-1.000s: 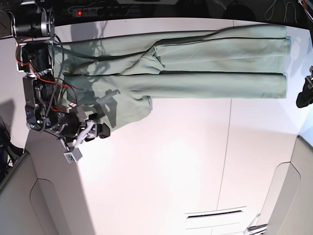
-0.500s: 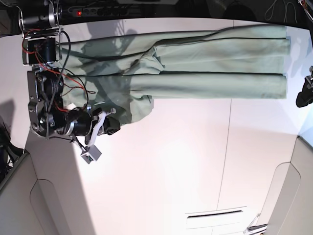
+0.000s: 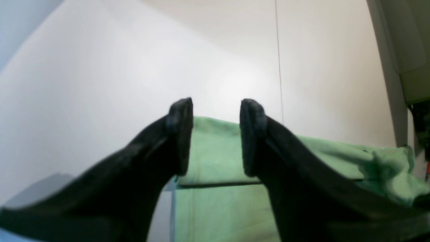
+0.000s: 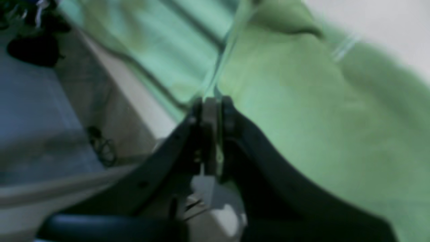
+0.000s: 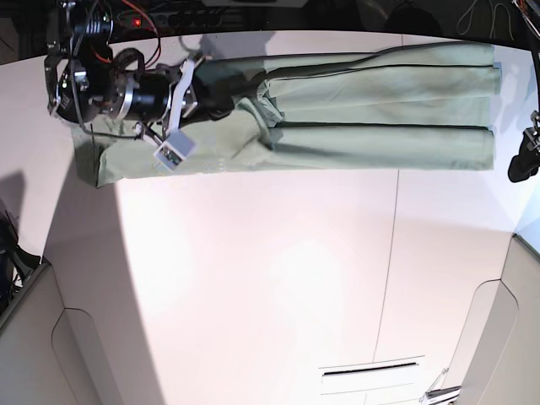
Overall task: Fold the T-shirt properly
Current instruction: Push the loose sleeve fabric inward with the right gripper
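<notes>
The pale sage-green T-shirt [image 5: 380,110] lies as a long folded band across the far side of the white table [image 5: 278,278], with dark trim lines along its folds. My right gripper [image 5: 218,94] is over the shirt's left part. In the right wrist view it [image 4: 211,112] is shut on a thin fold of the green cloth [image 4: 302,101], which pulls taut away from the fingertips. My left gripper [image 3: 216,134] is open and empty, just off the shirt's right end [image 3: 215,158]. In the base view it [image 5: 523,160] shows only at the right edge.
A black power strip [image 5: 169,18] with a red light lies behind the table's far edge. Grey panels stand at the lower left [image 5: 34,337] and lower right [image 5: 506,337]. A seam [image 5: 395,253] runs across the tabletop, and a slot [image 5: 371,369] lies near the front.
My right arm has swung from the shirt's near-left corner up to the far side, carrying the hanging flap of cloth with it. The left arm has barely moved.
</notes>
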